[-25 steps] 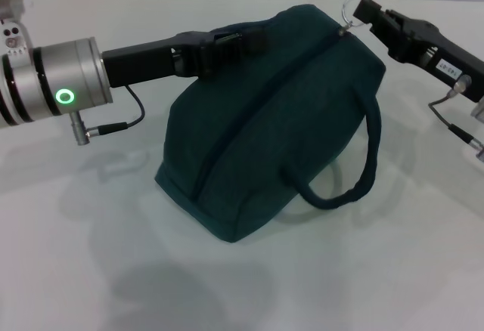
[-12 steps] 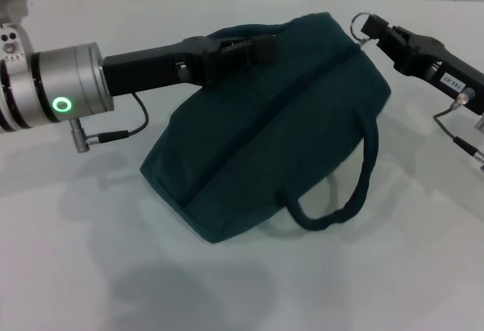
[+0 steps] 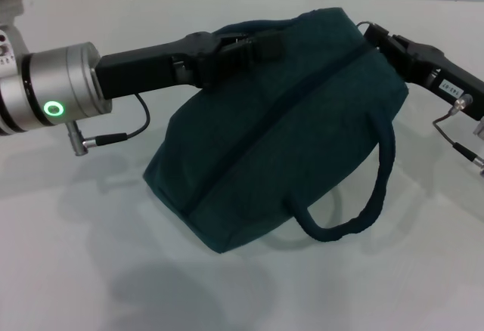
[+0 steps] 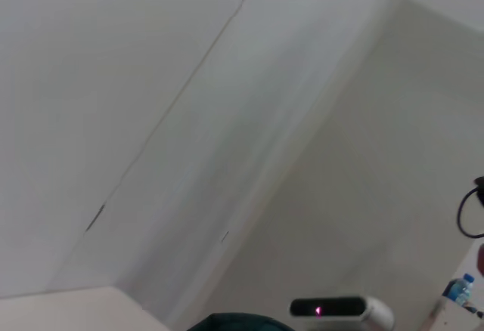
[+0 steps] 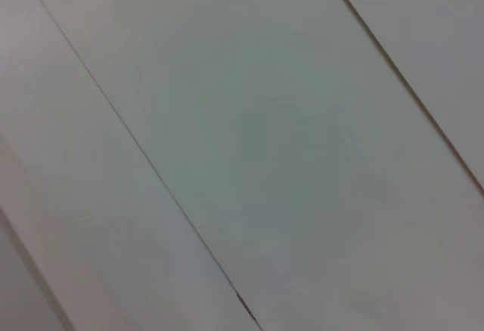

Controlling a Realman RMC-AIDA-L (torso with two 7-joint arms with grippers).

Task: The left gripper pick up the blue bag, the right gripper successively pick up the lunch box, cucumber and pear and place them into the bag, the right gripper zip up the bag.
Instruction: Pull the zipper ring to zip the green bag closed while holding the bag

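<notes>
The blue bag [image 3: 280, 134] lies tilted on the white table, its zipper seam running up to the top right corner and one loop handle [image 3: 363, 202] hanging down in front. My left gripper [image 3: 253, 45] reaches in from the left and is shut on the bag's upper edge. At the bag's top right corner my right gripper [image 3: 376, 35] is shut on the metal zipper ring [image 3: 363, 24], which is half hidden behind the fabric. In the left wrist view a sliver of the bag [image 4: 236, 322] shows. The lunch box, cucumber and pear are out of view.
The white table [image 3: 91, 270] spreads around the bag, with a wall behind it. A cable [image 3: 121, 131] hangs below the left wrist. The right wrist view shows only wall panels [image 5: 242, 150].
The left gripper has moved up and the right one down, and the bag spreads wider. The bag's top has dropped a little, and the zipper ring has slid partly behind the bag's corner.
</notes>
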